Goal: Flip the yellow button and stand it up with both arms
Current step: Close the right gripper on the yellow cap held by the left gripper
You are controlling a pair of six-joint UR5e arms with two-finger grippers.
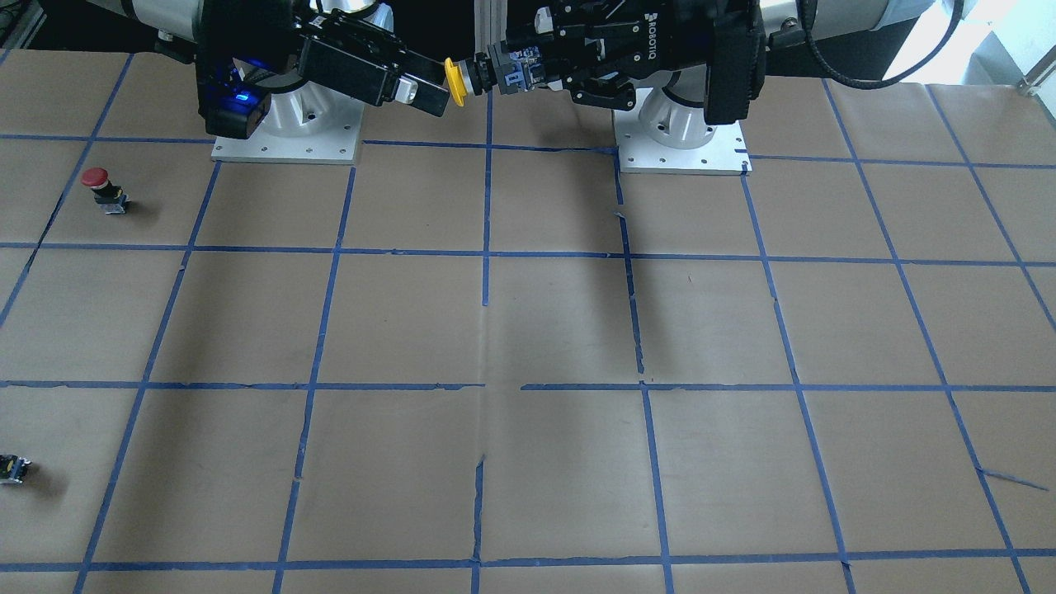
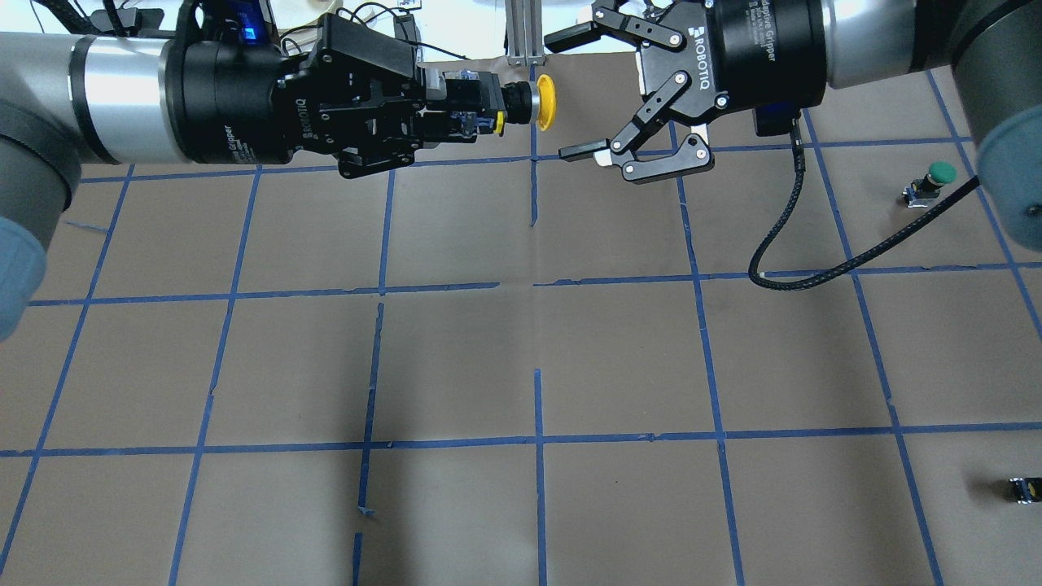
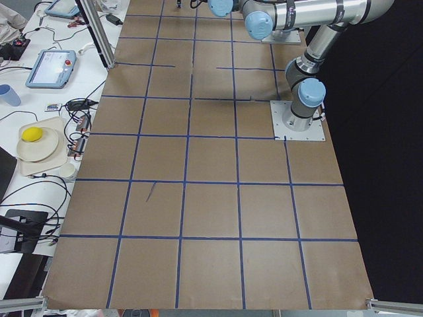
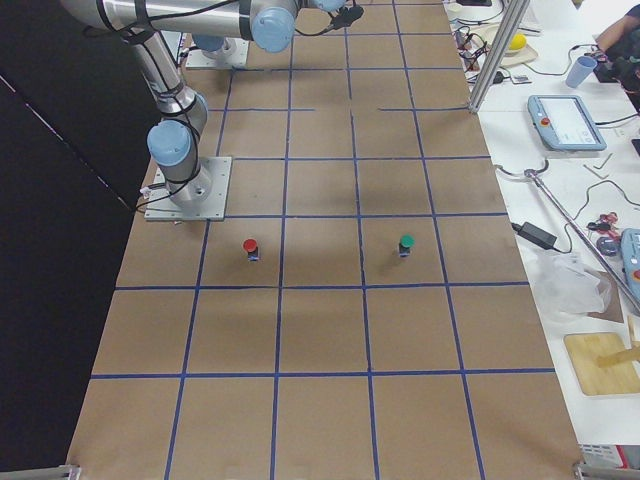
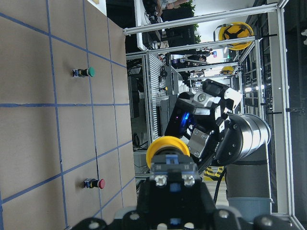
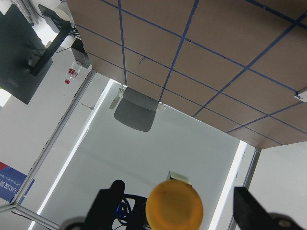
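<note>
The yellow button (image 2: 529, 103) is held in the air, lying sideways, high above the table's far middle. My left gripper (image 2: 460, 110) is shut on its black and grey body, and the yellow cap (image 1: 454, 80) points towards my right gripper. My right gripper (image 2: 575, 94) is open, its jaws spread wide, just beyond the cap and not touching it. In the right wrist view the cap (image 6: 174, 207) sits between the two open fingers (image 6: 253, 211). The left wrist view shows the cap (image 5: 167, 146) from behind, with the right gripper facing it.
A red-capped button (image 1: 103, 190) and a green-capped button (image 2: 932, 181) stand on the brown, blue-taped table (image 2: 537, 325) on my right side. In the top view only the red one's black body shows, at the right edge. A black cable (image 2: 814, 268) hangs from the right wrist.
</note>
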